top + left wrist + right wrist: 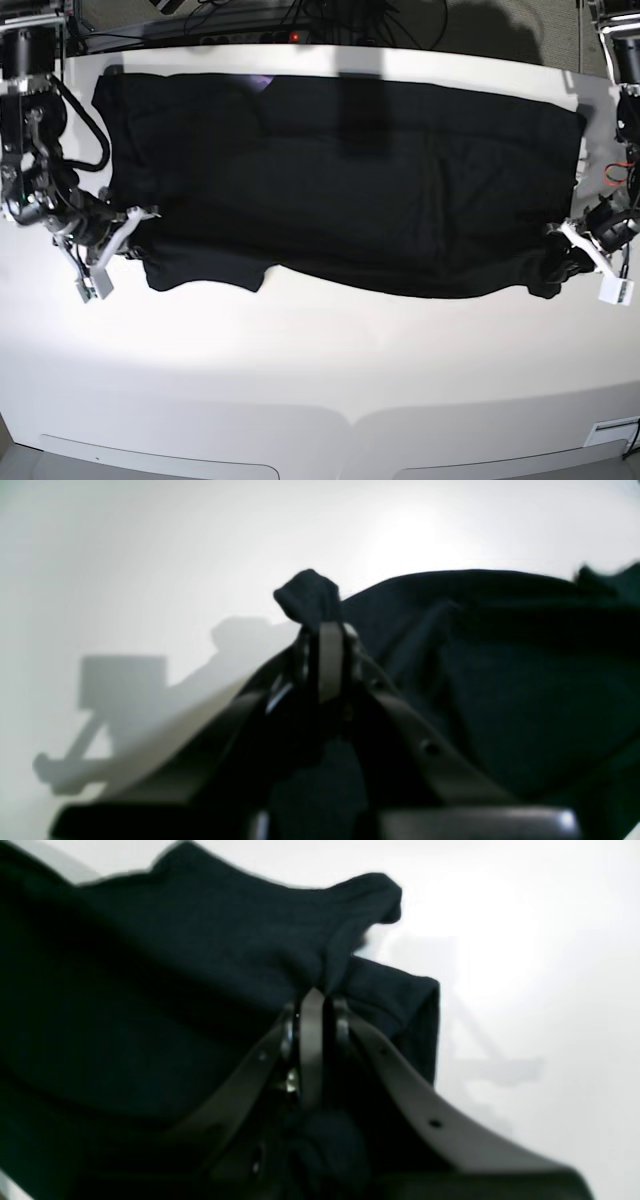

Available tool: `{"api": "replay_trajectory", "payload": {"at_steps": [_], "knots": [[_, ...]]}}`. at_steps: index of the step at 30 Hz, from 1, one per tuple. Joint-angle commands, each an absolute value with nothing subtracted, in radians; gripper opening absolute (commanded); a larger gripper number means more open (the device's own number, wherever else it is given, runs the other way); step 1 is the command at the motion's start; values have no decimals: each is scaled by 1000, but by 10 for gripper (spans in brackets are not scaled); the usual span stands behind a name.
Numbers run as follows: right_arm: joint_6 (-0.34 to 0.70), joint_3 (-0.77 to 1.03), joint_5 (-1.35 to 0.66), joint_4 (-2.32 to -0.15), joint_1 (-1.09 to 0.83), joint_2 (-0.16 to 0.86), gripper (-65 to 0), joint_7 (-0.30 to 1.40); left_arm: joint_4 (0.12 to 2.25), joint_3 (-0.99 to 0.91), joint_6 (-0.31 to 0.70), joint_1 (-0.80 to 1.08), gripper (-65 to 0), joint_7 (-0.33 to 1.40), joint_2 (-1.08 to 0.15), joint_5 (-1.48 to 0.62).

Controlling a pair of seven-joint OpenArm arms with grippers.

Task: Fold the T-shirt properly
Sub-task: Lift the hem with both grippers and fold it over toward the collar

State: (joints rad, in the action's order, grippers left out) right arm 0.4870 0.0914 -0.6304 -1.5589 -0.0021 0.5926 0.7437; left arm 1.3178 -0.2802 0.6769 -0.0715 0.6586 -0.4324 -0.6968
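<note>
White table [320,380] carries the black T-shirt [340,190], both hands [128,232] [562,262] clamping its near edge.

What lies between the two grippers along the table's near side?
In the base view, the T-shirt spans from the right gripper to the left gripper; each is shut on an end of its near edge.

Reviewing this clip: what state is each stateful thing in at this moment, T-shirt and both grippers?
T-shirt: spread wide across the table, plain black side up, near edge uneven, pinched at both ends.
Left gripper: shut on a bunched bit of the T-shirt's edge.
Right gripper: shut on a gathered fold of the T-shirt's edge.
</note>
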Motion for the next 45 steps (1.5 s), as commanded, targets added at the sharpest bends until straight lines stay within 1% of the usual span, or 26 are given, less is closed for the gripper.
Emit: {"api": "replay_trajectory", "payload": {"at_steps": [1, 9, 14, 21, 26, 31, 37, 45], "knots": [[490, 121, -636, -1600, -7, 612, -650, 731, 1345, -302, 680, -76, -650, 637, -452, -718], [490, 262, -651, -1736, -166, 612, -650, 739, 1449, -432, 693, 60, -650, 637, -453, -778], [490, 340, -665, -1823, -269, 599, -650, 759, 1504, -459, 696, 149, -650, 636, -454, -787], [501, 387, -655, -1863, -402, 522, -650, 743, 1505, -458, 697, 250, -650, 635, -456, -785], [501, 387, -596, -1862, -477, 466, -650, 670, 1505, -458, 696, 311, -650, 595, -455, -719], [500, 387, -482, -1853, -505, 404, -650, 638, 1505, -458, 696, 356, -650, 537, -455, -625], [500, 387, -370, -1826, -505, 341, -650, 634, 1505, -458, 696, 372, -650, 538, -455, -607], [498, 387, -291, -1817, -504, 336, -650, 636, 1505, -458, 696, 371, -650, 538, -455, -601]]}}
